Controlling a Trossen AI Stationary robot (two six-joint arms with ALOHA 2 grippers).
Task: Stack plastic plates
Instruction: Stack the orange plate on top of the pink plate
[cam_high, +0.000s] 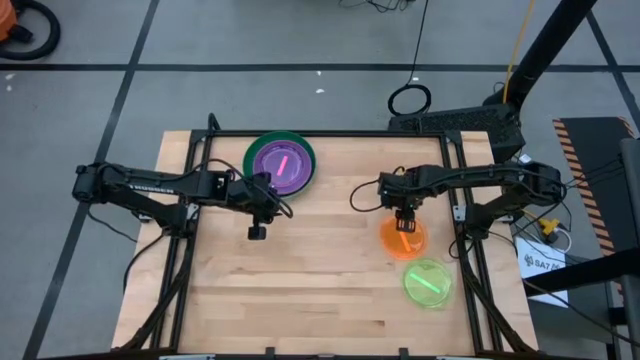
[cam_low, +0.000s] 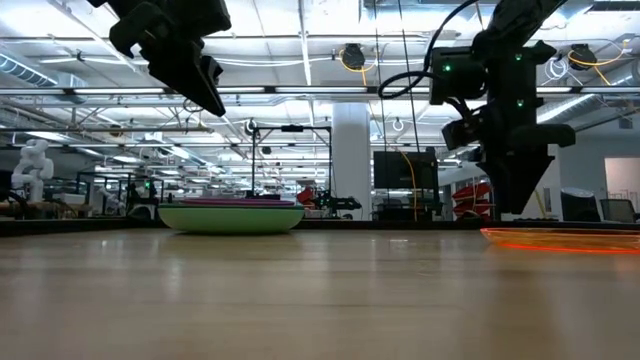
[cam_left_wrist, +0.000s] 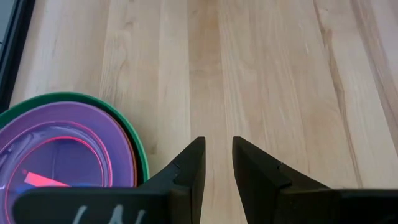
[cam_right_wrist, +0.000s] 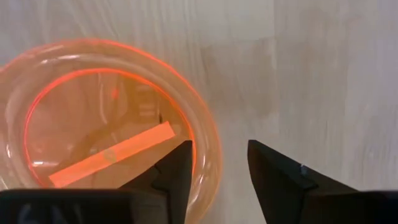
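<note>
A stack of plates (cam_high: 280, 163) sits near the table's far edge: a green plate at the bottom, a purple one on it and smaller ones inside. The stack also shows in the low view (cam_low: 230, 216) and the left wrist view (cam_left_wrist: 68, 155). My left gripper (cam_high: 257, 232) (cam_left_wrist: 219, 162) is open, raised over bare wood just near of the stack. An orange plate (cam_high: 403, 238) (cam_right_wrist: 106, 124) lies flat on the right side. My right gripper (cam_high: 403, 220) (cam_right_wrist: 219, 165) is open above the orange plate's far rim, one finger over the inside and one outside. A lime green plate (cam_high: 428, 282) lies nearer.
The black frame rails (cam_high: 190, 180) run along the table's left and right sides, by the arm bases. Bare wood (cam_high: 320, 260) spreads across the middle and near part of the table. Cables and a dark stand (cam_high: 450, 120) lie beyond the far edge.
</note>
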